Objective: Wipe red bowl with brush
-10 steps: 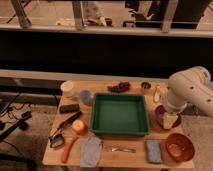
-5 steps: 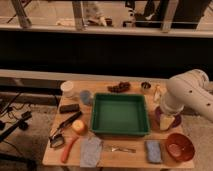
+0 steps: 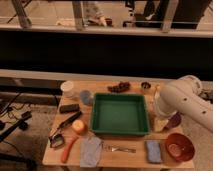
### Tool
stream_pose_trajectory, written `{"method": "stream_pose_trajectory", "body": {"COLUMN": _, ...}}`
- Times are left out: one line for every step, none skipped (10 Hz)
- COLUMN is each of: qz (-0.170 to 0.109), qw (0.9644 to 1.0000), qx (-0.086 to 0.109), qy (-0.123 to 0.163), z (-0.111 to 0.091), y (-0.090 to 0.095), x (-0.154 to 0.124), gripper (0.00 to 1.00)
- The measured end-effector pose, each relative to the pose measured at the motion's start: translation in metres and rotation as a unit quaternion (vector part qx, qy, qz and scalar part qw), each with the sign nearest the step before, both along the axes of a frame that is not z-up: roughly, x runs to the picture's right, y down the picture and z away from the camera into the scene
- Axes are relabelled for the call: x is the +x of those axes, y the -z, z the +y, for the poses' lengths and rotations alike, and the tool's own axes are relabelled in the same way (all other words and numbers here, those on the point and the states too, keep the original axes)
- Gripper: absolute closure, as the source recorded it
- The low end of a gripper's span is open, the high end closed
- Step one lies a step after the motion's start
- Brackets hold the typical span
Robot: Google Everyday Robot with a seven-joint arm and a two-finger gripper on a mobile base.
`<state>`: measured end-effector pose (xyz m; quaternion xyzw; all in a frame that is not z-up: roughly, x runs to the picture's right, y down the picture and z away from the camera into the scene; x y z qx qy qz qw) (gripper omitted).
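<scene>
Lately, over the right side of the table [image 3: 125,161], the white arm [image 3: 187,102] has shifted sideways beside the green tray [image 3: 120,114]. The red bowl [image 3: 179,146] sits near-right. The brush [image 3: 66,126] lies untouched near-left. The gripper [image 3: 161,121] hangs just right of the tray; its grip cannot be told.
</scene>
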<state>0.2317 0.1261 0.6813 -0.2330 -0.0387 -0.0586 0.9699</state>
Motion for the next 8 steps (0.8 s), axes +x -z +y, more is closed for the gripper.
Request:
{"method": "stream_pose_trajectory", "body": {"qz": -0.017, "qw": 0.9997, "qx": 0.003, "qy": 0.016, "z": 0.001, "y": -0.001, "x": -0.018, "gripper": 0.20}}
{"method": "stream_pose_trajectory", "body": {"qz": -0.031, "qw": 0.9991, "qx": 0.005, "qy": 0.029, "z": 0.001, "y": -0.001, "x": -0.034, "gripper": 0.20}}
{"method": "stream_pose_trajectory", "body": {"qz": -0.045, "qw": 0.9981, "qx": 0.006, "qy": 0.041, "z": 0.001, "y": -0.001, "x": -0.051, "gripper": 0.20}}
{"method": "stream_pose_trajectory", "body": {"qz": -0.064, "qw": 0.9963, "qx": 0.007, "qy": 0.057, "z": 0.002, "y": 0.001, "x": -0.073, "gripper": 0.20}}
{"method": "stream_pose_trajectory", "body": {"qz": -0.087, "qw": 0.9935, "qx": 0.007, "qy": 0.073, "z": 0.004, "y": 0.006, "x": -0.095, "gripper": 0.20}}
{"method": "stream_pose_trajectory", "body": {"qz": -0.112, "qw": 0.9893, "qx": 0.006, "qy": 0.093, "z": 0.007, "y": 0.012, "x": -0.116, "gripper": 0.20}}
{"method": "stream_pose_trajectory", "body": {"qz": -0.130, "qw": 0.9859, "qx": 0.005, "qy": 0.105, "z": 0.007, "y": 0.016, "x": -0.130, "gripper": 0.20}}
{"method": "stream_pose_trajectory", "body": {"qz": -0.129, "qw": 0.9858, "qx": 0.004, "qy": 0.107, "z": 0.008, "y": 0.017, "x": -0.129, "gripper": 0.20}}
